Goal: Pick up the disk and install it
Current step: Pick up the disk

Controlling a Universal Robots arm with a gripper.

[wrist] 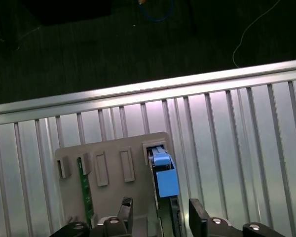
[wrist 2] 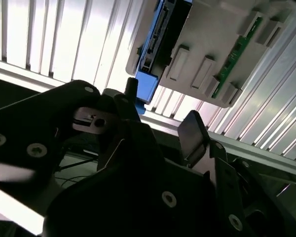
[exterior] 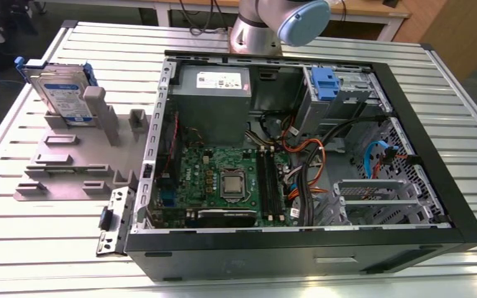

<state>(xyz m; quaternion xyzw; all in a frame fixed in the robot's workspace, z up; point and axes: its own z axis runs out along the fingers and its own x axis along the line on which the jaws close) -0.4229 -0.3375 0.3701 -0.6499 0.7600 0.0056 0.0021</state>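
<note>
The disk (exterior: 63, 93) stands on edge in a grey holder (exterior: 72, 158) on the slatted table, at the exterior view's left of the open computer case (exterior: 404, 124). Its label faces the camera and blue rails run along its sides. In the first wrist view I look down on its blue rail end (wrist: 164, 178), and my gripper (wrist: 160, 213) hangs above it, open, one finger on each side of its line. The second wrist view shows the disk (wrist 2: 155, 49) edge-on beyond my gripper (wrist 2: 163, 111), with a clear gap between them.
A green circuit strip (wrist: 86, 190) stands in another slot of the holder. A tall blue clip (exterior: 325, 84) sits in the case's drive bay, near orange and black cables (exterior: 309, 152). The arm's joint (exterior: 300, 18) hangs above the case's far wall. The table edge (wrist: 138, 91) lies beyond the holder.
</note>
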